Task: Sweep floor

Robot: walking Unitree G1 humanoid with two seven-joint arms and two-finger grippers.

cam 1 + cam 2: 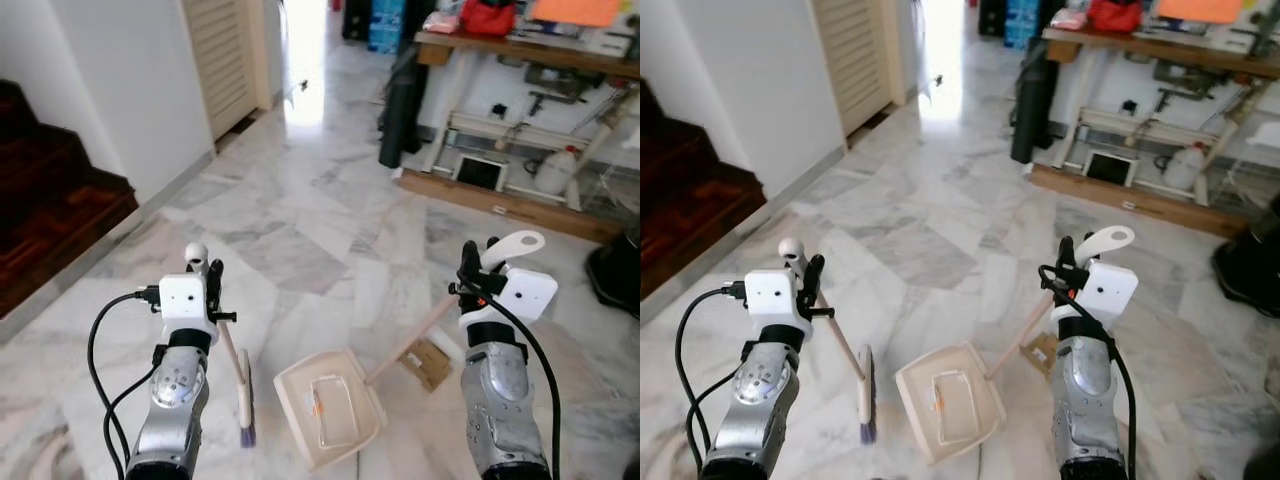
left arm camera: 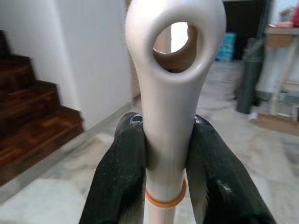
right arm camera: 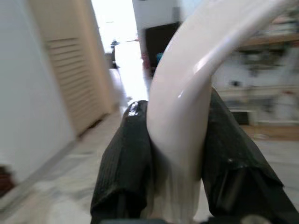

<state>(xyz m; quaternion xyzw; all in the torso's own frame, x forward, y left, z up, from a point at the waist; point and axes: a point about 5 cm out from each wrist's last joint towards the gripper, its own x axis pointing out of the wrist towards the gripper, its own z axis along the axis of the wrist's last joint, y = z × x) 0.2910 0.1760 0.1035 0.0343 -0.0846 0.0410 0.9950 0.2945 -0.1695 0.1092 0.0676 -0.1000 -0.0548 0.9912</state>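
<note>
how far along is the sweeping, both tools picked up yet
Both tools are in hand: the left gripper is shut on the broom handle, the right gripper on the dustpan handle. The dustpan rests on the marble floor beside the broom bristles. Its tray looks nearly empty, so the sweeping itself seems left.

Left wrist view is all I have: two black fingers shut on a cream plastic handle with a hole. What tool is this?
Observer: A cream long-handled broom; its bristle head rests on the marble floor.
Operator: And the right hand?
Observer: The right hand grips the handle of a cream plastic dustpan.
Operator: Where is its pan?
Observer: On the floor, right of the broom head, apart from it.
</note>
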